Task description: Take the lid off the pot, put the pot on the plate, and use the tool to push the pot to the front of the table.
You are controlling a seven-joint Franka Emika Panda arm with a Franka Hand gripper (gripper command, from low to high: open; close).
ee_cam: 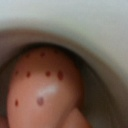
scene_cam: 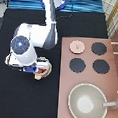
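Observation:
The lid (scene_cam: 77,46), a pinkish-tan disc with a knob, lies on the stove's top-left burner. The pot (scene_cam: 44,70) is held in my gripper over the black table (scene_cam: 22,100) left of the stove, half hidden by my hand. A sliver of the cream plate (scene_cam: 41,78) shows under it. My gripper (scene_cam: 36,70) is low over the pot's left side. Up close, the wrist view shows a pinkish, dark-dotted rounded surface (ee_cam: 47,85) inside a pale curved rim (ee_cam: 100,45). The tool is hidden from view.
The pinkish-brown stove counter (scene_cam: 113,83) fills the exterior view's right, with three bare black burners (scene_cam: 98,48). A large grey sink (scene_cam: 87,104) with a faucet sits at its bottom. My white arm (scene_cam: 49,24) reaches down from the top.

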